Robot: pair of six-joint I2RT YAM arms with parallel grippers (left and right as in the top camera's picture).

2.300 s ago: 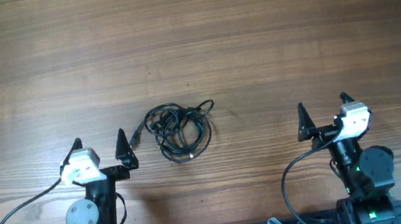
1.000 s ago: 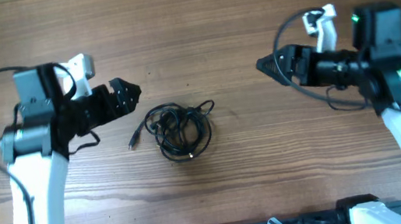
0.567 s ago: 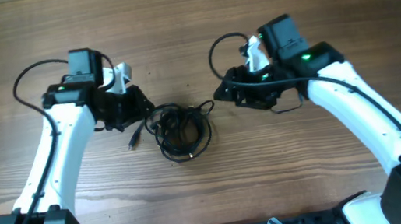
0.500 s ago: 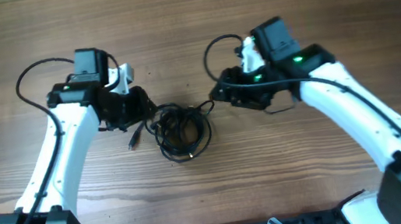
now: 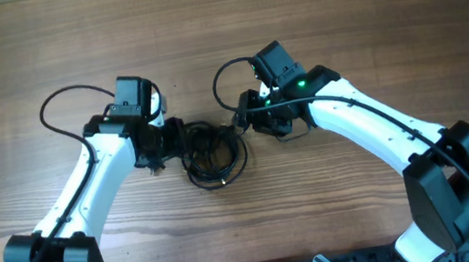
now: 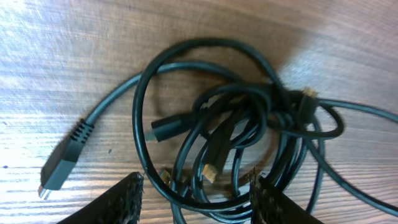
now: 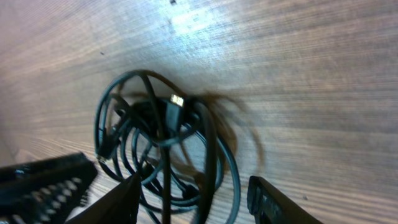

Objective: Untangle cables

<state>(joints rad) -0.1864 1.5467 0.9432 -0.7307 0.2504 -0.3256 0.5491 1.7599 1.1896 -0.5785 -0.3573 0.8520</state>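
The cables (image 5: 213,152) lie in a knotted clump on the desk (image 5: 338,15), between the two hands. The left hand (image 5: 173,140) is half-wide over the clump's near edge, with several strands between its fingers (image 6: 118,200). I see none pinched, and the fingertips show at the frame's bottom. One plug (image 6: 62,165) lies outside that hand's finger. The right hand (image 5: 245,120) is also half-wide, straddling the loops. Its view is blurred, so I cannot tell whether it touches them. From overhead, both hands' tips are lost against the black cord.
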